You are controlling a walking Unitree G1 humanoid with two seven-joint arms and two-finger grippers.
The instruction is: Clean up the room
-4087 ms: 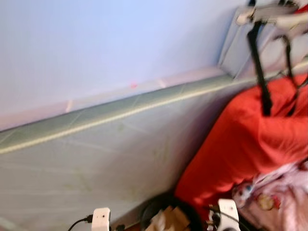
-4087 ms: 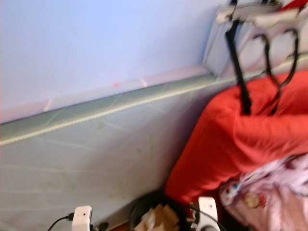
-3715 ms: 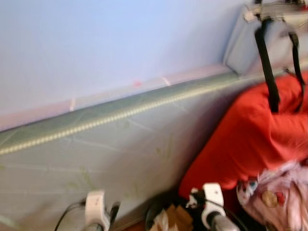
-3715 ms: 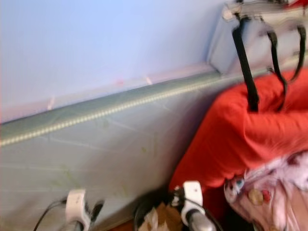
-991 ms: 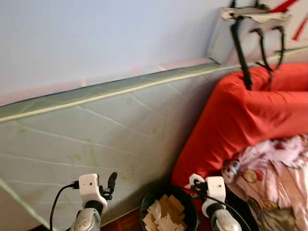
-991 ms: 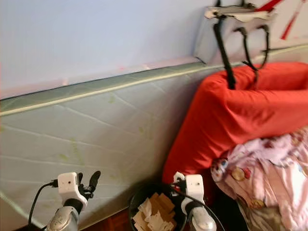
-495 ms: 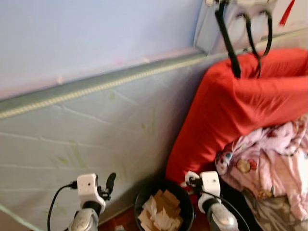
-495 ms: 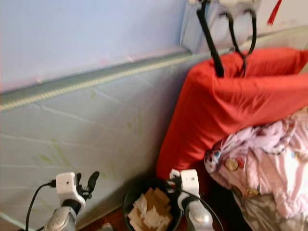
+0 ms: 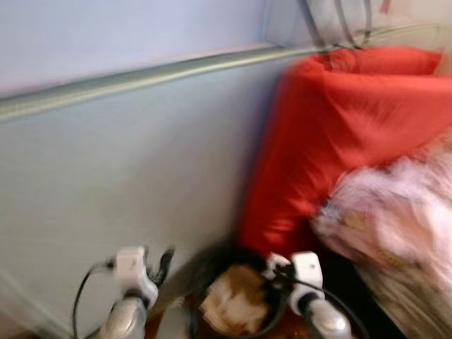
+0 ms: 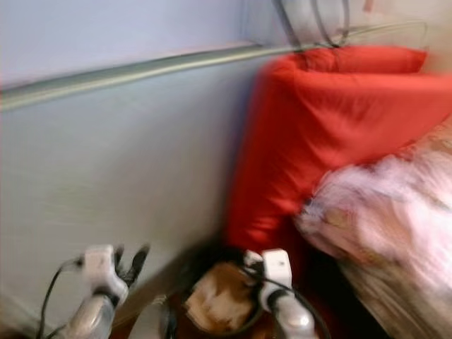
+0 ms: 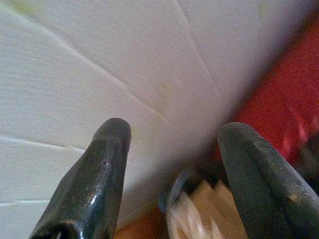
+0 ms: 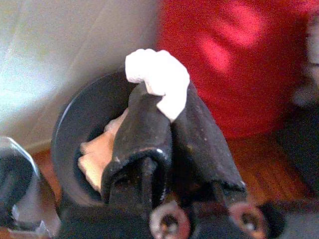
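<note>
Head views smeared with motion blur; detail soft; right gripper has its two black fingers pinched together on a crumpled white wad, probably tissue, which pokes out past the fingertips; the wad sits above the far right rim of a round black wastebasket, on the side toward the red cushion, not yet plainly over the opening; wastebasket stands on a wooden floor, already holding tan and pale paper scraps; it is tucked against the base of a pale quilted mattress stood on edge, with a big red cushion just beside it and a heap of pink patterned bedding further right; left gripper has its fingers spread well apart with nothing between them, pointing toward the mattress face and the basket's far edge; judgement: drop-off is near but not lined up; risks: if the fingers part here the wad could strike the rim and fall to the floor beside the cushion; light paper may cling to a finger pad and come away with the hand; a swing of either arm could knock the basket, which looks light and could tip or slide.
</note>
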